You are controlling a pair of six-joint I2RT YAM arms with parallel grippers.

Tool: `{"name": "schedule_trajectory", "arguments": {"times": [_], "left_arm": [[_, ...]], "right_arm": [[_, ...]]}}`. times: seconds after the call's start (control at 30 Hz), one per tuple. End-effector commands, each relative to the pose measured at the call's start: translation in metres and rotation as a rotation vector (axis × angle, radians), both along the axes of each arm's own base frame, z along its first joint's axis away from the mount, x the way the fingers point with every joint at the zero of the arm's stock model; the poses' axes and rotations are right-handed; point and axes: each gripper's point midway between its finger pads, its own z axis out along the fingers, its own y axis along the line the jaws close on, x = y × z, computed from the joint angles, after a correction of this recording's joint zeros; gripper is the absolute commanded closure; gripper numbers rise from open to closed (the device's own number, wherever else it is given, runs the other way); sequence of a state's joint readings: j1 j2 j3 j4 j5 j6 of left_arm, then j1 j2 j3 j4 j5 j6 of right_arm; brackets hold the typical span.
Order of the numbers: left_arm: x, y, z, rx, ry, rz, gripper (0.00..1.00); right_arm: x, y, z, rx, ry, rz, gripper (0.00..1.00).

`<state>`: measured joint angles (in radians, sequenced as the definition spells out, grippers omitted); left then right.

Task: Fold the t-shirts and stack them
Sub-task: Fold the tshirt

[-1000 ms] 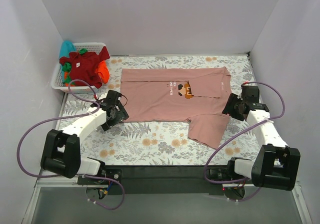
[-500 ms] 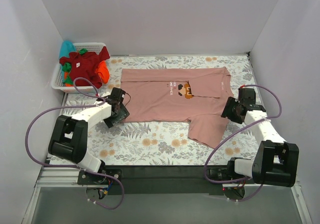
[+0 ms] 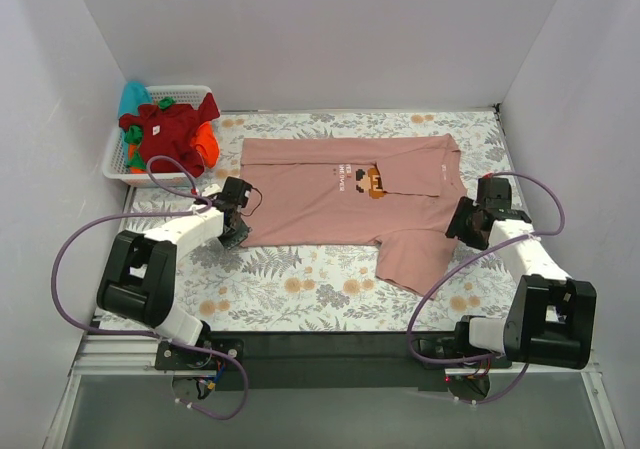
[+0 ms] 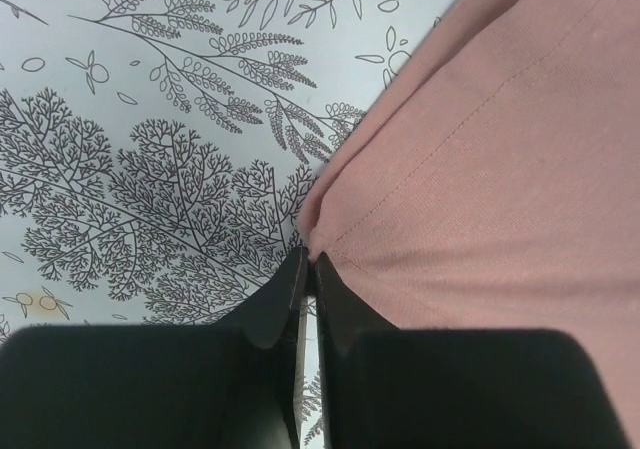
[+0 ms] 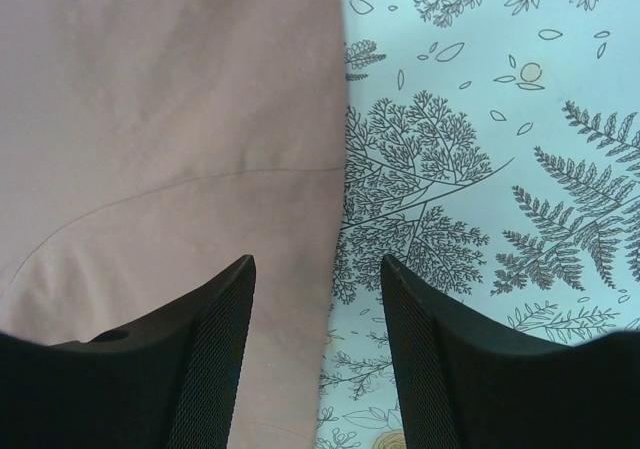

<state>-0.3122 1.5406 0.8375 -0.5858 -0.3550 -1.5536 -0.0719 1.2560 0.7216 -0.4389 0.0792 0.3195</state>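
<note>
A dusty-pink t-shirt with a small pixel print lies spread flat across the floral cloth, one flap reaching toward the front right. My left gripper is shut at the shirt's near left corner. In the left wrist view its jaws pinch a small fold of the pink hem. My right gripper stands open at the shirt's right edge. The right wrist view shows one of its fingers over the pink fabric and the other over bare cloth, right gripper holding nothing.
A white slatted basket at the back left holds a dark red t-shirt, an orange one and a teal one. The floral table cloth covers the table. Walls close in on the left, right and back.
My left gripper has gone from open to shut on the shirt's near left corner. The right gripper has shifted slightly and stays open.
</note>
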Motion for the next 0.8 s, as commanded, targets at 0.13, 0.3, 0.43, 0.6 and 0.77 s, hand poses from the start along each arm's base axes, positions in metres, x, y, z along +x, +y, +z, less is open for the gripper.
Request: {"name": "schedule_trajectory", "arguments": {"times": [0.13,0.3,0.43,0.6,0.77], "left_arm": [[-0.003,0.014,0.014,0.059,-0.054,0.008,1.0],[-0.004,0.016,0.014,0.065,-0.06,-0.004,1.0],[-0.003,0.015,0.015,0.062,-0.068,-0.011,1.0],[-0.003,0.014,0.013,0.059,-0.066,-0.017,1.0],[-0.004,0.014,0.013,0.059,-0.069,-0.023,1.0]], "right_arm": [[0.014,-0.006,-0.005,0.063,-0.008,-0.035,0.48],[0.03,0.002,-0.002,0.139,-0.05,-0.006,0.59],[0.036,-0.001,-0.002,0.138,-0.064,-0.012,0.61],[0.037,-0.007,-0.01,0.133,-0.052,-0.028,0.61],[0.042,-0.01,-0.015,0.137,-0.063,-0.029,0.61]]}}
